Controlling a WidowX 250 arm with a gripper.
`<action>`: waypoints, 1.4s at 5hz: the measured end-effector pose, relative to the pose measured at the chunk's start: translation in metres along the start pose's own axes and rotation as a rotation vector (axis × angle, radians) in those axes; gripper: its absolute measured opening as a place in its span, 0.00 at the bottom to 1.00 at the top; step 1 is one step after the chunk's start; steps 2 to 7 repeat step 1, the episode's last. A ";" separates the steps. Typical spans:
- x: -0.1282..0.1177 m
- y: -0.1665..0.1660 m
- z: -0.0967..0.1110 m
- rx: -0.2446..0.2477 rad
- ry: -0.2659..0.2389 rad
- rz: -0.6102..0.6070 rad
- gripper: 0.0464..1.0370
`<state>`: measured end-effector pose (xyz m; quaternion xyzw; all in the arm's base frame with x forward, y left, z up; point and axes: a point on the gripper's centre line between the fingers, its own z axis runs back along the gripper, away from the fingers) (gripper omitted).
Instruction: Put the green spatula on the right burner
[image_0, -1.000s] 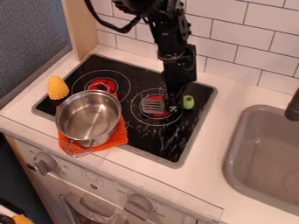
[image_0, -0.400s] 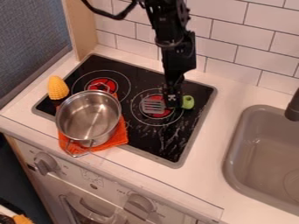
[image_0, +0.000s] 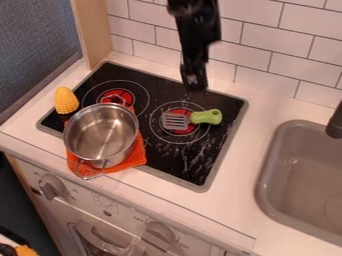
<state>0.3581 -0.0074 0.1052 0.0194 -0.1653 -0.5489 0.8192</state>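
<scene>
The black hand (image_0: 196, 86) hangs over the back of the stove (image_0: 167, 162), blurred; whether it is apart or together I cannot tell. Just in front of it, and not touching it, the green spatula (image_0: 206, 117) lies flat, its grey slotted head on the right burner (image_0: 188, 129) and its handle pointing toward the sink (image_0: 261, 172). Farther left, a steel pot (image_0: 100, 131) sits partly on an orange cloth (image_0: 137, 154), with a yellow corn cob (image_0: 65, 101) near its rim, at the stove's left edge. The white countertop (image_0: 230, 202) surrounds the stove and sink.
</scene>
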 end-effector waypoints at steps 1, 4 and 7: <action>-0.002 0.001 0.002 0.003 0.001 0.005 0.96; -0.002 0.001 0.002 0.003 0.001 0.005 0.96; -0.002 0.001 0.002 0.003 0.001 0.005 0.96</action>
